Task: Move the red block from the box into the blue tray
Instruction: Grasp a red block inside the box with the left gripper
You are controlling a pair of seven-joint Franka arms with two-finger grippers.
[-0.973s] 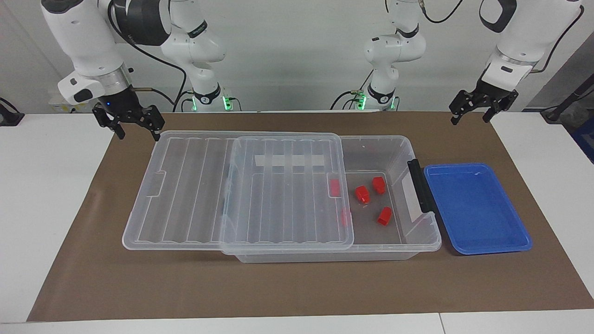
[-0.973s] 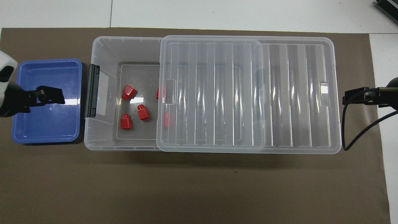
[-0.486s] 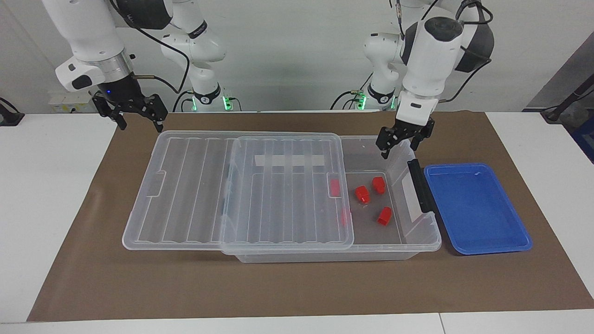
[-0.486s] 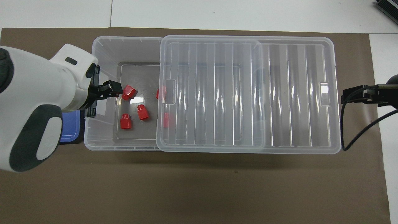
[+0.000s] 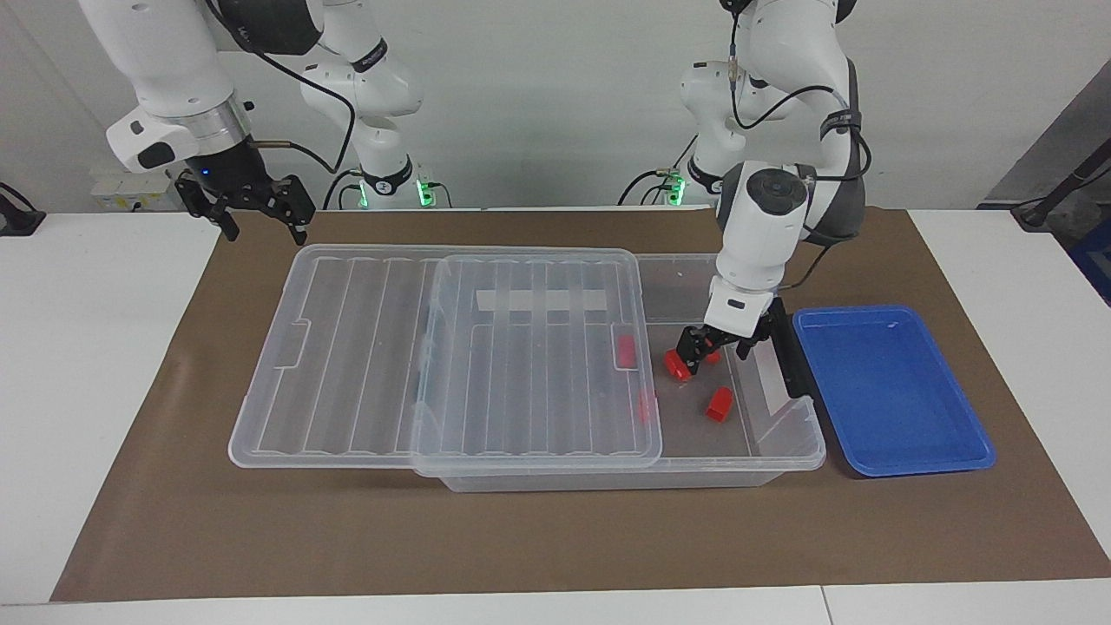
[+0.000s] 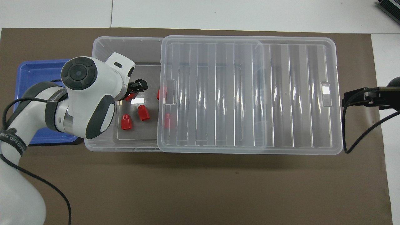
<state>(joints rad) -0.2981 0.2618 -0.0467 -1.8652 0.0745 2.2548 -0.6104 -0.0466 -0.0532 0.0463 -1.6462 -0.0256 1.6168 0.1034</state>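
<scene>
Left gripper over box, fingers apart above red blocks. Blue tray beside box's latch end. Right gripper apart, waiting by lid's end.

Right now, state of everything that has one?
box: partly uncovered.
lid: slid toward right arm's end.
blue tray: empty.
red blocks: in box.
left end effector: open, above the blocks in box.
right end effector: open, waiting.
</scene>
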